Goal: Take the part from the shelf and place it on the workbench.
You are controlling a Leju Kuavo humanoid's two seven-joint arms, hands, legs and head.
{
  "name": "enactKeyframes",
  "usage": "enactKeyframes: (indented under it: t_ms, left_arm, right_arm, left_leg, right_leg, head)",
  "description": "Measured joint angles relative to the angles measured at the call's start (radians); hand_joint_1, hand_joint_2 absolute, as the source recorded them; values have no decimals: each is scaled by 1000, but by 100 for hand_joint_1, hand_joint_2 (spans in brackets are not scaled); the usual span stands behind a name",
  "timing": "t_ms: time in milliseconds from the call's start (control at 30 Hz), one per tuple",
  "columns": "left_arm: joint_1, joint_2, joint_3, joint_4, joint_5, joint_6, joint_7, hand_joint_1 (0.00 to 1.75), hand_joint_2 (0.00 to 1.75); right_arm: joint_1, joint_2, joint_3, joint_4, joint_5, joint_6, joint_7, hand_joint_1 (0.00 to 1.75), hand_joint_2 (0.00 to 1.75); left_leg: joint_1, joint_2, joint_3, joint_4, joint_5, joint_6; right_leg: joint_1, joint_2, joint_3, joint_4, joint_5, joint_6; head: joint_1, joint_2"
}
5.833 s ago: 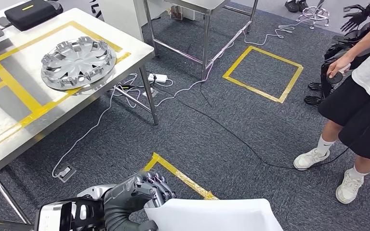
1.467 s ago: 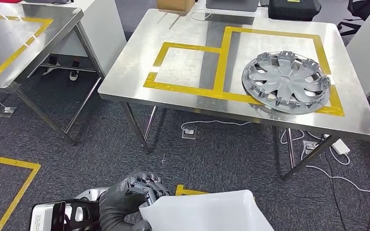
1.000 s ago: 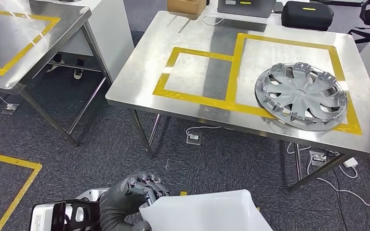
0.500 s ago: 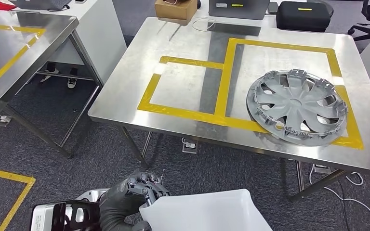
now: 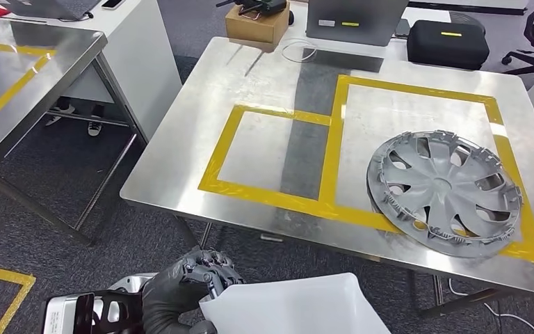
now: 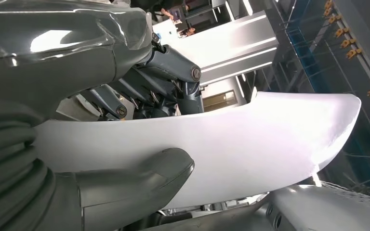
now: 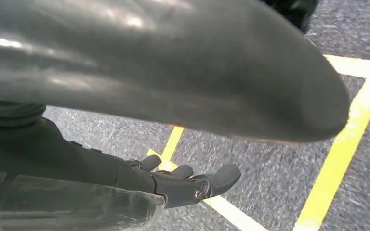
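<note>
The part is a white curved panel [image 5: 299,306] at the bottom of the head view, and my left hand [image 5: 184,289] grips its left edge. In the left wrist view the grey thumb [image 6: 139,175] presses one face of the panel [image 6: 250,139] and the darker fingers [image 6: 168,77] lie on the other. The steel workbench [image 5: 181,160] stands just ahead, marked with yellow tape rectangles [image 5: 219,149]. My right hand [image 7: 178,180] hangs over the carpet with its fingers loosely spread, holding nothing.
A silver hubcap [image 5: 445,195] lies on the bench's right taped rectangle. At the bench's far edge are a cardboard box [image 5: 256,24], a grey unit [image 5: 354,17] and a black case [image 5: 448,43]. Another steel table [image 5: 28,62] stands to the left. Yellow tape [image 5: 0,278] marks the floor.
The camera has moved closer to the workbench, which now looms larger and nearer in the head view. My left hand keeps the same hold on the white panel.
</note>
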Motion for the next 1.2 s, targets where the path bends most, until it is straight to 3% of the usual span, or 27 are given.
enactKeyframes:
  t_ms: [33, 67, 100, 133, 167, 200, 233, 300, 367, 433, 467, 500, 533, 600, 633, 667, 767, 833, 867, 933, 967, 1000, 1033, 1100, 1133, 1200]
  left_arm:
    - [1, 0, 0, 0, -1, -2, 0, 175, 175]
    - [2, -1, 1, 0, -2, -3, 0, 175, 175]
    - [3, -1, 2, 1, -3, -3, 0, 175, 175]
    - [4, 0, 3, 1, -6, -4, 0, 175, 175]
    - [5, 0, 4, 2, -9, -4, 0, 175, 175]
    - [6, 0, 6, 2, -12, -4, 0, 175, 175]
    - [7, 0, 8, 2, -15, -4, -1, 175, 175]
    - [7, 1, 13, 1, -19, -3, -3, 175, 175]
    - [6, 1, 15, 0, -20, -3, -5, 175, 175]
    - [8, 2, 15, -1, -21, -3, -6, 175, 175]
    - [10, 2, 15, -1, -23, -2, -5, 175, 175]
    - [10, 2, 15, -1, -26, -1, -4, 175, 175]
    - [10, 2, 15, -1, -29, 2, -1, 175, 175]
    - [9, 2, 14, -1, -44, 17, 10, 175, 175]
    - [9, 2, 14, 0, -58, 30, 18, 175, 175]
    - [7, 2, 14, 0, -78, 47, 29, 175, 175]
    - [4, -1, 14, 3, -173, 132, 80, 175, 175]
    - [-2, -11, 14, 13, -257, 223, 122, 175, 175]
    - [-6, -19, 13, 24, -304, 277, 144, 175, 175]
    - [-15, -37, 13, 55, -400, 382, 181, 175, 175]
    - [-17, -45, 12, 73, -445, 429, 196, 175, 175]
    - [-21, -54, 12, 93, -489, 474, 208, 175, 175]
    - [-25, -64, 11, 113, -527, 517, 219, 175, 175]
    - [-39, -84, 11, 155, -592, 597, 240, 175, 175]
    - [-47, -92, 10, 176, -617, 632, 249, 175, 175]
    - [-61, -106, 10, 218, -669, 703, 261, 175, 175]
  right_arm:
    - [2, -2, 0, 0, 1, 0, 0, 0, 0]
    - [4, -4, -1, 1, 1, 0, 0, 0, 0]
    - [6, -5, -1, 1, 2, 0, 0, 0, 0]
    - [7, -5, -1, 1, 3, 0, 0, 0, 0]
    - [9, -4, -1, 1, 4, 0, 0, 0, 0]
    - [9, -3, -1, 1, 6, 0, 0, 0, 0]
    - [7, -3, -1, 0, 7, 0, 0, 0, 0]
    - [5, -2, -1, 0, 11, 0, 0, 0, 0]
    - [1, -3, -1, 0, 13, 0, 0, 0, 0]
    - [-1, -4, -1, 0, 14, 0, 1, 0, 0]
    - [0, -4, -1, 0, 14, 0, 1, 0, 0]
    - [1, -4, -1, 0, 14, 0, 2, 0, 0]
    - [1, -4, -2, 0, 14, 0, 2, 0, 0]
    - [0, -2, -2, 0, 14, 0, 2, 0, 0]
    - [-1, 1, -2, 0, 14, -1, 1, 0, 0]
    - [-2, 3, -3, 0, 14, -1, 0, 0, 0]
    - [-3, 9, -4, 0, 16, -2, -1, 0, 0]
    - [-2, 11, -4, 0, 17, -5, -3, 0, 0]
    - [-1, 11, -4, 0, 17, -7, -5, 0, 0]
    - [2, 10, -5, 0, 17, -13, -10, 0, 0]
    - [5, 9, -5, 0, 16, -15, -12, 0, 0]
    - [9, 9, -5, 0, 16, -17, -14, 0, 0]
    - [11, 9, -5, 0, 17, -18, -16, 0, 0]
    - [12, 8, -5, 0, 20, -19, -18, 0, 0]
    - [12, 9, -5, 0, 23, -19, -18, 0, 0]
    - [12, 10, -4, 0, 31, -18, -18, 0, 0]
  left_leg:
    - [2, -2, 17, 1, -14, -6]
    - [2, -2, 30, 2, -28, -12]
    - [3, -3, 45, 9, -44, -19]
    - [2, -4, 52, 16, -58, -25]
    - [1, -4, 55, 23, -70, -31]
    - [1, -5, 58, 31, -79, -35]
    - [2, -5, 56, 35, -85, -38]
    - [6, 1, 41, 71, -89, -48]
    - [16, 12, -23, 178, -109, -66]
    - [29, 19, -114, 304, -157, -85]
    - [34, 21, -147, 336, -170, -90]
    - [37, 23, -162, 332, -158, -92]
    - [38, 24, -158, 293, -120, -89]
    - [35, 25, -117, 156, -16, -71]
    - [31, 26, -99, 102, 14, -61]
    - [26, 26, -86, 68, 26, -52]
    - [21, 27, -63, 30, 22, -37]
    - [25, 28, -35, -5, 33, -28]
    - [27, 28, -23, -18, 38, -26]
    - [23, 26, -19, -21, 36, -22]
    - [22, 25, -19, -19, 34, -21]
    - [21, 23, -19, -16, 30, -22]
    - [22, 21, -19, -11, 26, -25]
    - [22, 19, -21, 9, 11, -33]
    - [20, 18, -24, 23, 1, -39]
    - [16, 19, -31, 42, -13, -49]
  right_leg:
    - [-4, 0, -3, -45, 13, 12]
    - [-9, -1, 2, -109, 53, 32]
    - [-13, -5, 9, -173, 113, 52]
    - [-14, -8, 18, -219, 166, 58]
    - [-13, -10, 22, -245, 207, 51]
    - [-10, -12, 25, -251, 225, 34]
    - [-10, -10, 32, -250, 224, 14]
    - [-14, -9, 45, -253, 217, -6]
    - [-17, -8, 61, -256, 204, -22]
    - [-16, -8, 75, -256, 190, -31]
    - [-15, -7, 83, -256, 183, -32]
    - [-14, -7, 92, -256, 176, -31]
    - [-12, -6, 103, -256, 169, -30]
    - [-10, -4, 125, -259, 156, -28]
    - [-9, -4, 132, -261, 151, -26]
    - [-9, -4, 135, -263, 147, -24]
    - [-7, -8, 139, -276, 142, -10]
    - [-3, -10, 131, -250, 127, -8]
    - [-2, -10, 108, -205, 108, -11]
    - [-3, -9, 31, -71, 64, -15]
    - [-4, -9, -5, -19, 53, -11]
    - [-5, -9, -25, 0, 58, -3]
    - [-7, -10, -23, -23, 79, 9]
    - [-12, -11, 28, -155, 144, 30]
    - [-13, -11, 53, -212, 168, 30]
    - [-11, -11, 73, -254, 186, 14]
  head:
    - [0, 0]
    - [0, 0]
    - [2, 0]
    - [3, 0]
    - [2, 0]
    - [2, 0]
    - [1, 0]
    - [-1, 0]
    - [-4, 0]
    - [-6, 0]
    - [-7, 0]
    - [-7, 0]
    - [-7, 0]
    - [-6, 0]
    - [-4, 0]
    - [-4, 0]
    - [-5, 0]
    - [-3, 0]
    - [-1, 0]
    - [1, 0]
    - [1, 0]
    - [1, 0]
    - [1, 0]
    - [1, 0]
    - [1, 0]
    - [0, 0]
